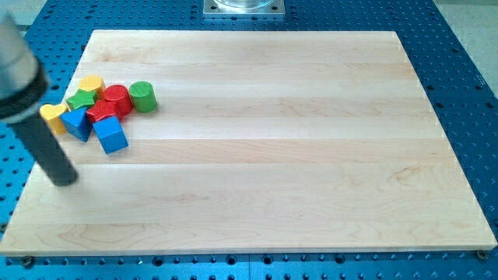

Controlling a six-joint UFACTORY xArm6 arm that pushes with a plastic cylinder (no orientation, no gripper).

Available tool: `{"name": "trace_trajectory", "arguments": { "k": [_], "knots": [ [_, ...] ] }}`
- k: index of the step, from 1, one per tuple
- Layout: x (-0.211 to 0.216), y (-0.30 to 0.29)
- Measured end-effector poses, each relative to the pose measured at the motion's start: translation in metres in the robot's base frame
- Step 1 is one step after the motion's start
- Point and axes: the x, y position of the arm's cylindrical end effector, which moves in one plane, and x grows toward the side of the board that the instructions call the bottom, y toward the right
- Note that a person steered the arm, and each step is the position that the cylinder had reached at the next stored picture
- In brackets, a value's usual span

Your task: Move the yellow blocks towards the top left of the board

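Note:
Two yellow blocks sit in a cluster at the board's left. One yellow block [90, 83] is at the cluster's top; the other yellow block [53, 115] is at its left end. My tip [64, 180] rests on the board, below and slightly right of the left yellow block, apart from the cluster. The rod rises toward the view's upper left, passing close beside that yellow block.
The cluster also holds a green star-like block [81, 99], a green cylinder [143, 96], a red cylinder [117, 97], a red block [101, 112], a blue block [77, 123] and a blue cube [110, 134]. The wooden board [272, 155] lies on a blue perforated table.

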Motion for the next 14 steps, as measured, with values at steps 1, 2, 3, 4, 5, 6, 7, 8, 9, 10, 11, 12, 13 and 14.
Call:
{"name": "trace_trajectory", "arguments": {
  "k": [1,2,3,4,5,6,7,8,9,10,11,12,13,14],
  "knots": [
    [-0.007,-0.033],
    [-0.041,-0.026],
    [-0.061,-0.02],
    [-0.093,-0.015],
    [-0.139,0.01],
    [-0.148,0.011],
    [-0.142,-0.025],
    [-0.137,-0.033],
    [-0.153,-0.033],
    [-0.193,-0.026],
    [-0.225,-0.003],
    [-0.219,-0.023],
    [-0.237,-0.033],
    [-0.269,-0.012]
  ]
}}
